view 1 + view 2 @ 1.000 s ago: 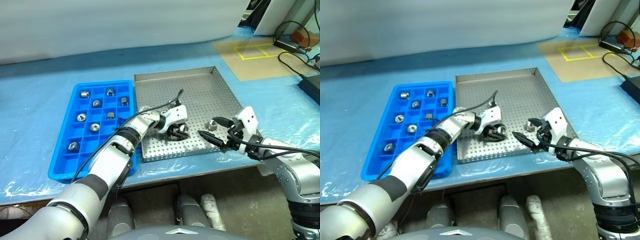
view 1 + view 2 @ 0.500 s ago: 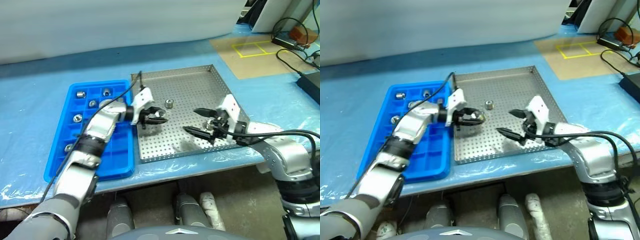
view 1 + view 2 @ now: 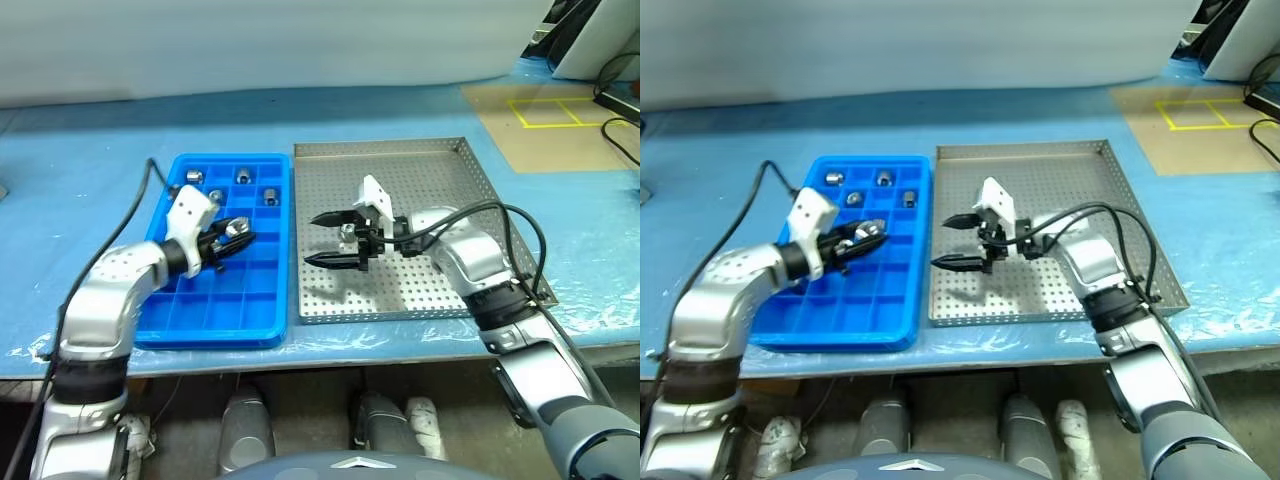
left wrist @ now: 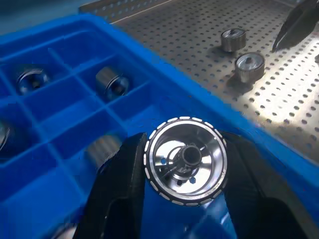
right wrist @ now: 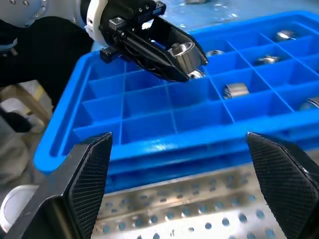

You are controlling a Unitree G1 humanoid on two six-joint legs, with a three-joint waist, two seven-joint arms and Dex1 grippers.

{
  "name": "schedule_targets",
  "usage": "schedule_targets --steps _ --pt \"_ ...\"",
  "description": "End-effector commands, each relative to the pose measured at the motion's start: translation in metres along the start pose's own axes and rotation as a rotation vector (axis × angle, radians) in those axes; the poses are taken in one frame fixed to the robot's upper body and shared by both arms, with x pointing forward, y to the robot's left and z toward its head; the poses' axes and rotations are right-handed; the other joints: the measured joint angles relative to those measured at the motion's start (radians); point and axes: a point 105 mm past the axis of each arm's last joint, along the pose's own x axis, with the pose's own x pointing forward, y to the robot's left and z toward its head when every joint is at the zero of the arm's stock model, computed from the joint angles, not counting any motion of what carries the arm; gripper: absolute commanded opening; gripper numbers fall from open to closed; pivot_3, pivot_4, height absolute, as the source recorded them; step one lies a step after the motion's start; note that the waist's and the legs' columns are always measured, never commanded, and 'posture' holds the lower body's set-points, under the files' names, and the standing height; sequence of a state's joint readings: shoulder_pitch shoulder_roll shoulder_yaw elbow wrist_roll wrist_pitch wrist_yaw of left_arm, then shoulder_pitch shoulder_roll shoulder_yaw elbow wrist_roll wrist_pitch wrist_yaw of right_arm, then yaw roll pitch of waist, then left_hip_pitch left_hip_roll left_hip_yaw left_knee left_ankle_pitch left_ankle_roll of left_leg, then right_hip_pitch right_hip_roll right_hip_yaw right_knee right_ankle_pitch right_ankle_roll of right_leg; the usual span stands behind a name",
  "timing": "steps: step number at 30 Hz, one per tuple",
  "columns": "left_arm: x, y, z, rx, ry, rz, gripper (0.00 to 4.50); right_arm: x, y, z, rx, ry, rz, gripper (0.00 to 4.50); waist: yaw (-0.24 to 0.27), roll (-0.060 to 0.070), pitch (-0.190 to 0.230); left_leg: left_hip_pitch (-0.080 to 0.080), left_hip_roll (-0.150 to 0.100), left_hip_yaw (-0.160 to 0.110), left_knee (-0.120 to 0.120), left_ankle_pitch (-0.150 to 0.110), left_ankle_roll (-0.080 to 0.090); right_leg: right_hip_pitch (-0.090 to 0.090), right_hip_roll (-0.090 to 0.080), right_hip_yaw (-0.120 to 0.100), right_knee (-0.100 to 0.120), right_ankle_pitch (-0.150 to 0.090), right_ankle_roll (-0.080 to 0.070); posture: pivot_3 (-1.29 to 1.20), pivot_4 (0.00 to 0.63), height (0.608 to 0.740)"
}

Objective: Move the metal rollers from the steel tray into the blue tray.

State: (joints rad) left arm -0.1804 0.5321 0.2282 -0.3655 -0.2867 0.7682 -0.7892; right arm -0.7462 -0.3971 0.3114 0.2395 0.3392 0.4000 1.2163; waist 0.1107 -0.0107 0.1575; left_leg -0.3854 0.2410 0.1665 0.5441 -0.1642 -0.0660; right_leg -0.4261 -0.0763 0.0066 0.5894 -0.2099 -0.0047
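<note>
While the big blue-covered desk (image 3: 120,120) is carrying everything, the large flat silver metal tray with tiny holes (image 3: 420,170) is lying on it, just beside the bright blue plastic tray with little square boxes (image 3: 262,318). The left gripper (image 3: 232,235) is hovering over the middle boxes of the blue tray, and it is squeezing one small shiny grey metal roller (image 4: 185,160) between its two black fingers. The right gripper (image 3: 326,239) is reaching over the steel tray, near the side next to the blue tray, with its fingers spread wide apart and nothing in them. Two more rollers (image 4: 241,54) are sitting on the steel tray, close to each other. A few rollers (image 3: 243,177) are already resting in the far boxes of the blue tray.

The held roller is round and ridged. If the left gripper is letting go over a wall between boxes, the roller may be bouncing or rolling into a wrong box.
</note>
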Motion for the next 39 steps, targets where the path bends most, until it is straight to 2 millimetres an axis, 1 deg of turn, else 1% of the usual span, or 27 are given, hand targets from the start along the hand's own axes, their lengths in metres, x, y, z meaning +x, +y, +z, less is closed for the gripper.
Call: schedule_targets --steps 1,3,4,7,10,16,20,25,27,28,30,33,35,36,39 --pt "-0.028 0.005 -0.009 0.042 0.041 0.069 1.78 0.009 0.002 0.010 -0.058 -0.014 0.079 4.50 0.013 0.000 0.000 -0.001 0.000 -0.001 0.000 0.000 0.000 0.000 0.000 -0.001 0.000 0.000 0.000 0.36 0.150 0.740" --pt "-0.038 0.009 -0.019 0.026 0.073 0.101 1.78 0.013 0.002 0.008 -0.055 -0.013 0.102 4.50 0.025 0.000 0.000 -0.001 0.000 -0.003 0.000 0.000 0.000 0.000 0.000 -0.004 0.000 -0.001 -0.001 0.38 0.150 0.740" --pt "-0.042 0.005 -0.021 0.014 0.074 0.095 1.78 0.015 0.003 0.006 -0.058 -0.005 0.114 4.50 0.036 0.000 0.000 -0.002 0.001 -0.005 0.000 0.000 0.000 0.000 0.000 -0.005 0.000 -0.001 -0.001 0.39 0.150 0.740" --pt "-0.047 -0.007 -0.026 0.000 0.086 0.075 1.78 0.018 0.005 0.002 -0.062 0.008 0.138 4.50 0.063 0.000 0.000 -0.002 0.001 -0.009 0.001 0.000 0.000 0.002 0.000 -0.007 0.001 -0.001 -0.002 0.41 0.150 0.740" --pt "-0.050 -0.011 -0.032 -0.015 0.097 0.076 1.78 0.018 0.005 0.001 -0.064 0.011 0.149 4.50 0.078 0.000 0.000 -0.002 0.001 -0.011 0.001 0.001 -0.001 0.003 0.000 -0.007 0.001 -0.001 -0.002 0.41 0.150 0.740" --pt "-0.045 -0.021 -0.034 -0.025 0.101 0.037 1.78 0.016 0.006 -0.001 -0.067 0.023 0.145 4.50 0.094 0.000 0.000 -0.001 0.001 -0.015 0.002 0.003 -0.004 0.003 0.000 -0.007 0.004 -0.001 -0.002 0.40 0.150 0.740" --pt "-0.038 -0.028 -0.036 -0.026 0.109 -0.011 1.78 0.014 0.007 0.003 -0.066 0.021 0.129 4.50 0.094 0.000 0.000 -0.001 0.001 -0.015 0.002 0.003 -0.005 0.003 0.001 -0.007 0.004 -0.001 -0.002 0.38 0.150 0.740" --pt "-0.035 -0.034 -0.045 -0.035 0.154 -0.069 1.78 0.012 0.008 0.005 -0.055 0.015 0.095 4.50 0.093 0.000 0.000 -0.001 0.001 -0.015 0.002 0.004 -0.006 0.003 0.001 -0.007 0.004 -0.001 -0.002 0.35 0.150 0.740" --pt "-0.035 -0.034 -0.045 -0.030 0.152 -0.079 2.50 0.011 0.008 0.005 -0.052 0.016 0.085 4.50 0.092 0.000 0.000 0.000 0.000 -0.015 0.002 0.005 -0.007 0.003 0.001 -0.007 0.004 -0.001 -0.002 0.34 0.150 0.740" --pt "-0.034 -0.033 -0.044 -0.025 0.150 -0.076 2.71 0.011 0.008 0.005 -0.051 0.017 0.082 4.50 0.091 0.000 0.000 0.000 0.000 -0.015 0.002 0.005 -0.008 0.003 0.001 -0.007 0.004 -0.001 -0.002 0.34 0.150 0.740" --pt "-0.032 -0.028 -0.044 -0.029 0.159 -0.063 3.31 0.009 0.007 0.005 -0.046 0.018 0.071 4.50 0.090 0.000 0.000 0.000 0.000 -0.015 0.002 0.005 -0.008 0.003 0.001 -0.007 0.004 -0.001 -0.002 0.33 0.150 0.740" --pt "-0.028 -0.020 -0.032 -0.020 0.124 -0.052 3.31 0.006 0.004 0.005 -0.036 0.010 0.050 4.50 0.088 0.000 0.000 0.000 0.000 -0.015 0.002 0.006 -0.009 0.003 0.001 -0.007 0.005 -0.001 -0.002 0.32 0.150 0.740" --pt "-0.023 -0.016 -0.017 -0.008 0.077 -0.050 3.31 0.002 0.001 0.004 -0.036 0.011 0.027 4.50 0.087 0.000 0.000 0.000 0.000 -0.015 0.002 0.006 -0.009 0.003 0.001 -0.007 0.007 -0.001 -0.002 0.30 0.150 0.740" --pt "-0.019 -0.017 -0.008 -0.005 0.044 -0.058 3.31 -0.002 -0.002 0.004 -0.035 0.011 0.009 4.50 0.088 0.000 0.000 0.000 0.000 -0.016 0.003 0.006 -0.010 0.003 0.001 -0.007 0.009 -0.001 -0.002 0.30 0.150 0.740" --pt "-0.006 -0.027 0.022 -0.012 -0.065 -0.126 3.31 -0.021 -0.014 0.001 -0.028 0.023 -0.063 4.50 0.093 0.000 0.000 0.001 0.000 -0.016 0.006 0.007 -0.011 0.003 0.000 -0.005 0.016 -0.003 -0.004 0.28 0.150 0.740"
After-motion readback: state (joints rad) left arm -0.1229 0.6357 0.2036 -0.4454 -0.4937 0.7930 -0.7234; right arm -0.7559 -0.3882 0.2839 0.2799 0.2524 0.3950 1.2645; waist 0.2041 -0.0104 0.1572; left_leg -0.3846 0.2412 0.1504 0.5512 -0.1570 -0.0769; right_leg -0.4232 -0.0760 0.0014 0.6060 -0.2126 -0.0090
